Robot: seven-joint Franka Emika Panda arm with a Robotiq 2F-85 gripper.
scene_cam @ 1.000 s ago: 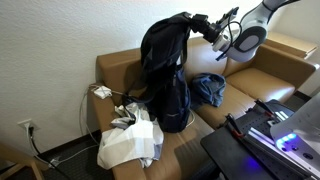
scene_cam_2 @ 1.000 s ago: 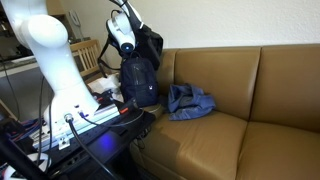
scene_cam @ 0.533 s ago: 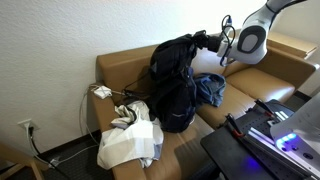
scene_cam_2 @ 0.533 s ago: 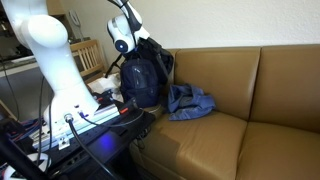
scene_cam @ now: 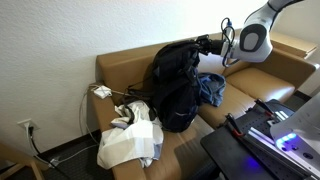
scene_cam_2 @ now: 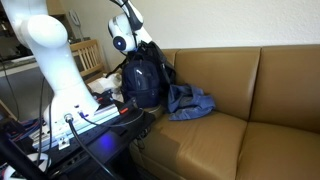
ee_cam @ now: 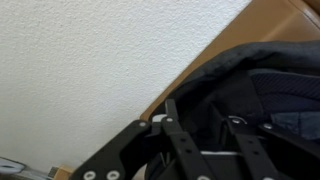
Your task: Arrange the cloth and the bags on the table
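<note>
My jaws are by the top of the black backpack (scene_cam: 175,90); they are partly spread, but I cannot tell if they are opening or closing. In an exterior view I count two backpacks, one black and one navy, on the brown sofa (scene_cam: 255,80), one blue cloth (scene_cam: 211,90) just beside them, and one white cloth (scene_cam: 130,145) on their other side. In an exterior view a backpack (scene_cam_2: 145,80) and the blue cloth (scene_cam_2: 190,102) touch. The wrist view shows the black backpack (ee_cam: 260,90) and a white wall (ee_cam: 90,60).

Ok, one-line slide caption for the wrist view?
Wrist view: tool close over the top of the black backpack, brown sofa back and white textured wall behind.
</note>
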